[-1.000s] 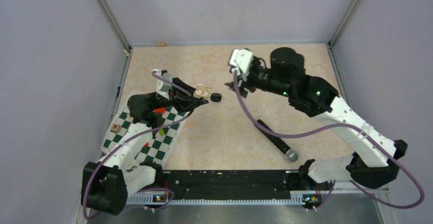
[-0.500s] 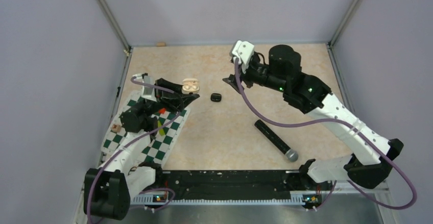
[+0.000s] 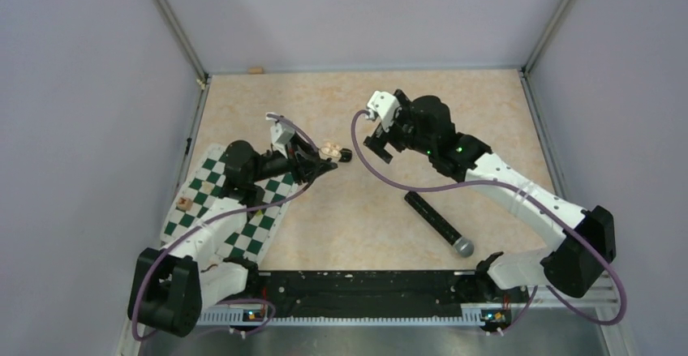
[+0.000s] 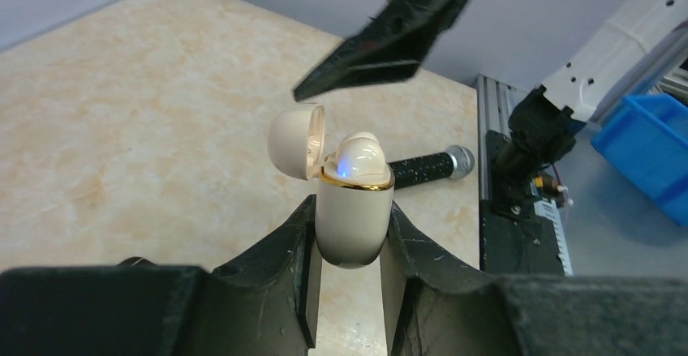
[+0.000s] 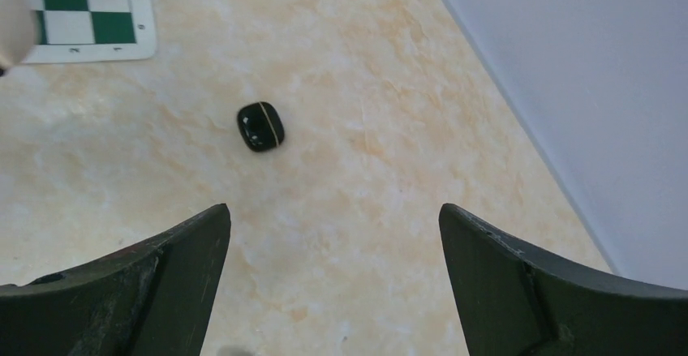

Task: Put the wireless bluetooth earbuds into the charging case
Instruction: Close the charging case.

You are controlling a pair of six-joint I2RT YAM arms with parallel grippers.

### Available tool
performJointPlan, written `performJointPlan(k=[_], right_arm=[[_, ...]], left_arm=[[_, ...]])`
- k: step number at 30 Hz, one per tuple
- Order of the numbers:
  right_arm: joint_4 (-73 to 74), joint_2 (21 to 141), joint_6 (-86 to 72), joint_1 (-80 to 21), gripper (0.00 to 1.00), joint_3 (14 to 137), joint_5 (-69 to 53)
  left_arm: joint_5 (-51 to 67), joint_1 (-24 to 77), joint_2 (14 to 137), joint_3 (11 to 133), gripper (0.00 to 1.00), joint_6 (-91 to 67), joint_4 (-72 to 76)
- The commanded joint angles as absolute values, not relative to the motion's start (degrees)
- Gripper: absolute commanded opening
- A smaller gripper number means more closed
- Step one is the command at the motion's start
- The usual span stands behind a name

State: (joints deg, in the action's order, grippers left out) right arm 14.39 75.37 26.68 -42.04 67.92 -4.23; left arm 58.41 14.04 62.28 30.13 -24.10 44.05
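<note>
Your left gripper is clamped on the glossy cream charging case with a gold rim. It pinches the lower body from both sides and holds the case upright. The case's domed lid is hinged open to the left. A whitish rounded earbud sits in the mouth of the case, with a blue glow at its front.

From above, the case is just off the far right corner of the green-and-white chequered mat. Close beside it, on the beige marbled tabletop, lies a small glossy black rounded piece with a thin pale line across it. Your right gripper is spread wide and holds nothing, and that black piece lies ahead of its fingers. The black microphone with a silver head lies nearer you, well apart.
</note>
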Motion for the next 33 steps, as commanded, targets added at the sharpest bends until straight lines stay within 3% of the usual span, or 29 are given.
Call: performJointPlan(k=[1,18,33], right_arm=[[5.27,73.34,24.38,-37.83,0.98,64.84,-6.55],[2.36,76.80,16.26,-37.36,0.99,60.54,-24.89],[-5.57,78.56,9.30,-37.46,0.98,57.89,-26.39]], left_arm=[[63.60,17.01,64.30,33.83,0.00,-16.23,39.55],[65.98,20.59,66.87,33.98,0.00,-12.21,36.21],[67.09,22.46,67.92,33.78,0.00,-10.07,34.22]])
